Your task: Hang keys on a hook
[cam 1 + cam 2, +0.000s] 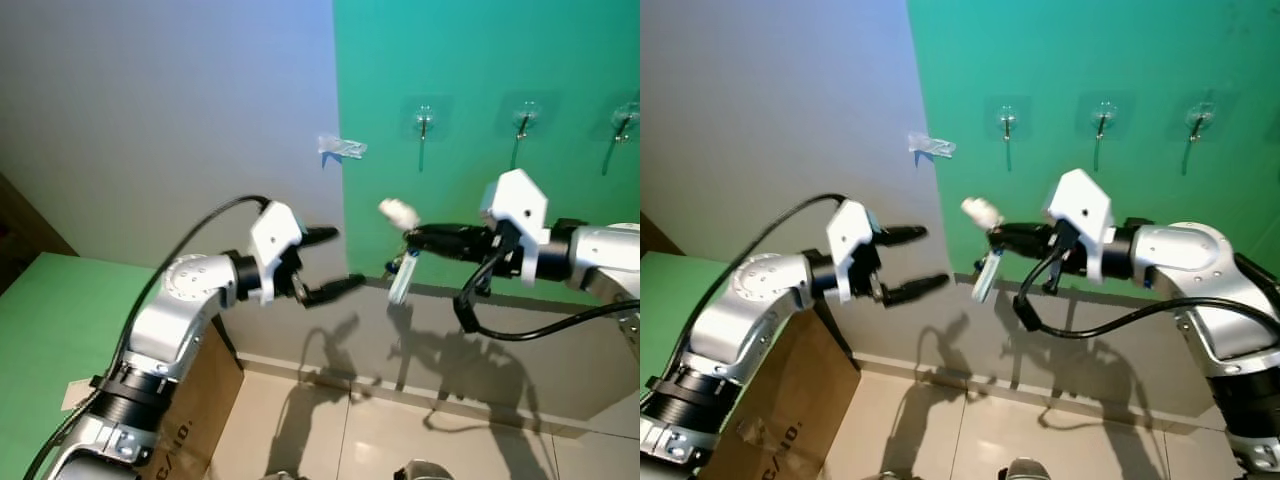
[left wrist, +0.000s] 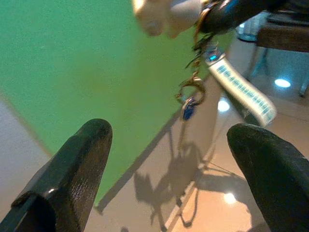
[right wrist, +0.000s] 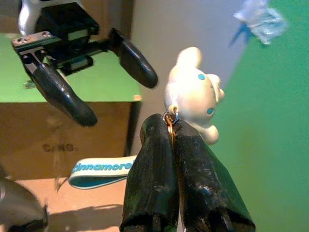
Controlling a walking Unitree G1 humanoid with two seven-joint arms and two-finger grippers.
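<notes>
My right gripper (image 1: 412,238) is shut on the ring of a key bunch. From it hang a white plush charm (image 1: 398,212), a white-and-blue strap (image 1: 401,281) and small keys (image 2: 189,99). It is held out in front of the green wall, below and left of the nearest clear hook (image 1: 424,122). Two more hooks (image 1: 523,118) (image 1: 625,120) sit further right on the wall. My left gripper (image 1: 340,261) is open, its fingers (image 1: 320,235) pointing at the bunch from the left with a gap between them and it.
A scrap of clear tape (image 1: 341,148) sticks out at the seam between the grey wall and the green wall. A cardboard box (image 1: 196,400) stands under my left arm. A black cable (image 1: 500,320) loops below my right wrist. Tiled floor lies below.
</notes>
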